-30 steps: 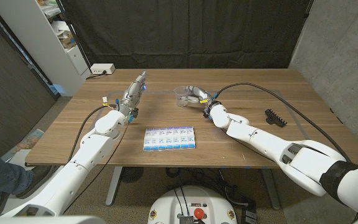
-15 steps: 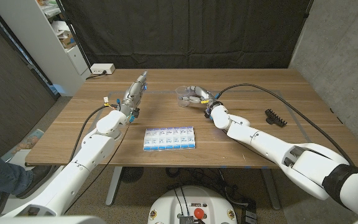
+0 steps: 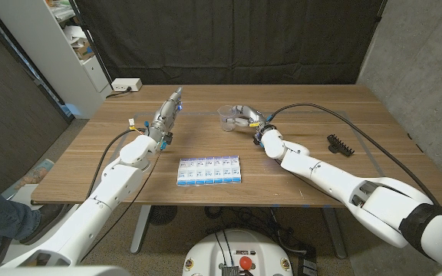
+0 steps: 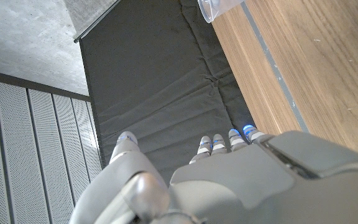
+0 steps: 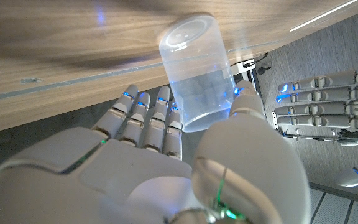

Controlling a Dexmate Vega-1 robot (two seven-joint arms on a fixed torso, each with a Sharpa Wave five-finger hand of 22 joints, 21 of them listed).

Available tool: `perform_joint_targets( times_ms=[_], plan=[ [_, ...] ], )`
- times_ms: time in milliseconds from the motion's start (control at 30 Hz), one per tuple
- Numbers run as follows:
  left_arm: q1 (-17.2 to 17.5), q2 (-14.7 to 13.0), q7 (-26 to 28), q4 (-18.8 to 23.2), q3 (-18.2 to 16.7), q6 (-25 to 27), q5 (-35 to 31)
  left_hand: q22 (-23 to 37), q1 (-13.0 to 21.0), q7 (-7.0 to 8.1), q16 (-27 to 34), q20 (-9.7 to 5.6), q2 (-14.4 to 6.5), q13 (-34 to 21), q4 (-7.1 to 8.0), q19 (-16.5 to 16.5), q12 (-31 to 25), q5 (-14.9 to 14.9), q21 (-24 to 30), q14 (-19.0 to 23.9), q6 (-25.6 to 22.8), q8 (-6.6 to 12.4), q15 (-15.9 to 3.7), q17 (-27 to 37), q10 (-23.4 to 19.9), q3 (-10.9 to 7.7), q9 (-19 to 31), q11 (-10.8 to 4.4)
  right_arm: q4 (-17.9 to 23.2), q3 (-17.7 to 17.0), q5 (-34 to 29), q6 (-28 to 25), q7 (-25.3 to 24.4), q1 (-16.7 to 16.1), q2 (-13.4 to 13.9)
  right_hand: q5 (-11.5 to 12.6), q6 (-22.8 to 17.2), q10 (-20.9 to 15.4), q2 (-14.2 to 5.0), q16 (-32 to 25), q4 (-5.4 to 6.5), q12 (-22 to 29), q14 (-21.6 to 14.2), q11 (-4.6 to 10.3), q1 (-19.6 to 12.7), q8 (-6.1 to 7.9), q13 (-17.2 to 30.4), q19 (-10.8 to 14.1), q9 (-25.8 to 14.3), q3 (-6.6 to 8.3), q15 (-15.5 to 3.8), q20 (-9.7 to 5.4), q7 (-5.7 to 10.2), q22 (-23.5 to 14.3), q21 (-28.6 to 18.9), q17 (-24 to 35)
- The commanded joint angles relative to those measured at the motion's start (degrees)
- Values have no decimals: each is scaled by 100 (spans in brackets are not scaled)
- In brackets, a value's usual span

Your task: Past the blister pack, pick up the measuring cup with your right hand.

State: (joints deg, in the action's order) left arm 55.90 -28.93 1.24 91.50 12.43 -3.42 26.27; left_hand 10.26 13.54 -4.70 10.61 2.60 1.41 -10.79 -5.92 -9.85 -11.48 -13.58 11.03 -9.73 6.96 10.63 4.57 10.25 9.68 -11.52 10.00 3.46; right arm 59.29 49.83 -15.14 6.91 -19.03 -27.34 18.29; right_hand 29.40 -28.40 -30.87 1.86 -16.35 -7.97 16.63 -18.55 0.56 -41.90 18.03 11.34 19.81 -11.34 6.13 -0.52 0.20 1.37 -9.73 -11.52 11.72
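The clear plastic measuring cup (image 3: 225, 117) stands at the far middle of the table, beyond the blue-and-white blister pack (image 3: 209, 171). My right hand (image 3: 243, 116) wraps it from the right. In the right wrist view the measuring cup (image 5: 197, 73) sits between the fingers (image 5: 143, 115) and the thumb (image 5: 246, 102), which touch its sides. I cannot tell whether its base is off the wood. My left hand (image 3: 168, 113) is held above the table to the left of the cup, fingers straight, holding nothing. The left wrist view shows the cup's rim (image 4: 219, 7) past that hand (image 4: 229, 180).
A black comb-like piece (image 3: 341, 146) lies at the table's right side. A white power strip (image 3: 126, 85) sits at the far left corner, with a white shelf unit (image 3: 67, 38) behind it. A dark curtain hangs behind the table.
My right hand's fingers have drawn in a little tighter around the cup, which has barely shifted. The left arm has stayed where it was.
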Motion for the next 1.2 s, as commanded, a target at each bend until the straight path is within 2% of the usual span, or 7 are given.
perform_joint_targets(
  times_ms=[33,800,1200],
  plan=[
    [-72,32,-77,-107,15,-49,6,9,35,-4,15,8,-31,-29,5,-776,-43,13,20,-598,-26,18,11,22,345,35,27,-13,194,-55,53,-32,110,-24,81,-41,-86,-77,-33,-24,-1,11,-72,-19,-78,32,13,55,-12,26,-10,9,-3,-9,-19,15],
    [-82,32,-138,-113,10,-134,-1,9,42,0,17,15,-41,-30,4,-779,-44,17,22,-599,-31,20,14,22,350,47,28,-12,1067,-214,-48,-257,247,-217,426,-95,-159,-154,-104,-27,45,-14,-158,-82,-73,20,15,130,-16,37,4,-18,-37,-8,-23,22],
    [-70,31,-145,-106,-10,-173,15,9,47,-4,18,18,-46,-30,3,-780,-46,18,23,-597,-27,18,9,22,348,52,28,-2,1503,-311,-166,-363,216,-330,554,-204,-175,-171,-208,-194,73,-90,-760,-104,-114,-42,18,280,-22,72,-54,-1,-51,-3,-34,18]
  ],
)
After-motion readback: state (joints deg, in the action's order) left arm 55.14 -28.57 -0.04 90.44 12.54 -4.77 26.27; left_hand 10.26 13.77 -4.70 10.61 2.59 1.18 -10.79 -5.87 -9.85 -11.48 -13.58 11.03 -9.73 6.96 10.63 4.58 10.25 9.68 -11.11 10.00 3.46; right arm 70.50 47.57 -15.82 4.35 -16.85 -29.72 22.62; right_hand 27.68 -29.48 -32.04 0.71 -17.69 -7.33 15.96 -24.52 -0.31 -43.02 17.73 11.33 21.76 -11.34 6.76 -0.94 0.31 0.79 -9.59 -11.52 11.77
